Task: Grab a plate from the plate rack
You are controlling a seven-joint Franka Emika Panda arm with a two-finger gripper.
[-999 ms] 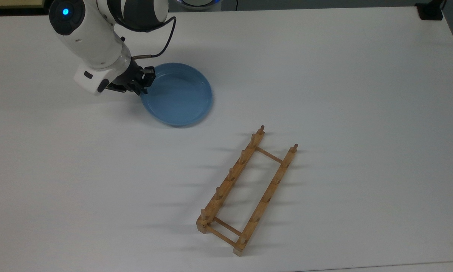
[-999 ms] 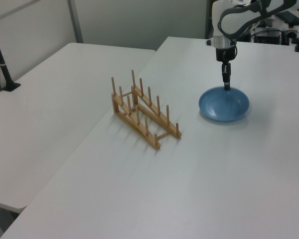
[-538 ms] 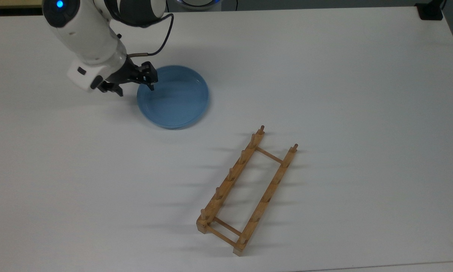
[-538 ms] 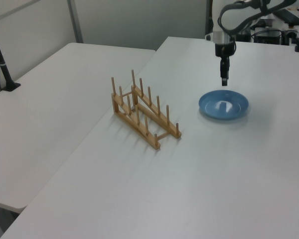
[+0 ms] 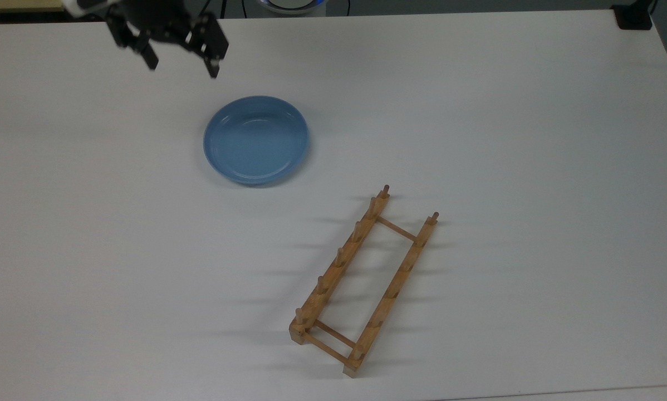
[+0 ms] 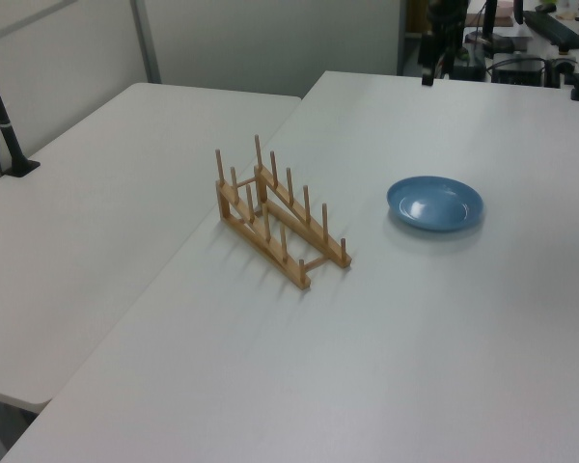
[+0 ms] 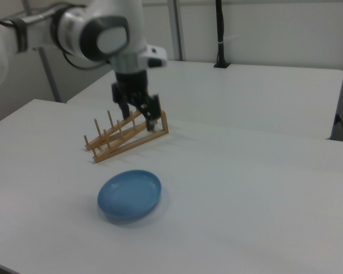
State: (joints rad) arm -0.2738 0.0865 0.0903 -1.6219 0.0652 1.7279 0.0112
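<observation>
Plate [image 5: 255,139] lies flat on the white table [image 5: 506,111], rim up, well apart from the plate rack [image 5: 364,281]. In the top view the rack sits toward the lower right of the plate; its pegs hold nothing. In the left view the plate [image 6: 434,203] is to the right of the rack [image 6: 278,214].

Gripper [image 5: 180,60] hangs above the table near the top edge of the top view, up and to the left of the plate, touching nothing. Fingers spread wide, nothing between them. In the right view the gripper [image 7: 138,113] appears raised in front of the rack [image 7: 126,137], with the plate [image 7: 130,195] low in front.

Judgement: plate is off the rack and released, so the task reads as essentially done.

Risks from here:
- a low sweep of the arm across the table could clip the plate's raised rim and slide it, glossy surface on smooth table
- a path over the rack could catch the upright pegs and tip or shove the light frame
</observation>
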